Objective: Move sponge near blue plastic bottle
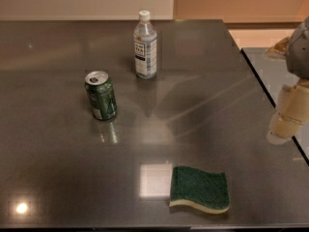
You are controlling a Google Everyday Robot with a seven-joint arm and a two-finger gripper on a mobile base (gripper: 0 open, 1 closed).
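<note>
The sponge (200, 188), dark green on top with a pale yellow layer beneath, lies flat near the table's front edge, right of centre. The blue plastic bottle (145, 46), clear with a white cap and a white-and-blue label, stands upright at the back centre. My gripper (286, 117), cream-coloured, hangs at the right edge of the view over the table's right edge. It is well to the right of and above the sponge, touching nothing and holding nothing.
A green drink can (101, 95) stands upright left of centre, in front and to the left of the bottle. The dark reflective table (58, 158) ends at a right edge beside a second grey surface (275, 76).
</note>
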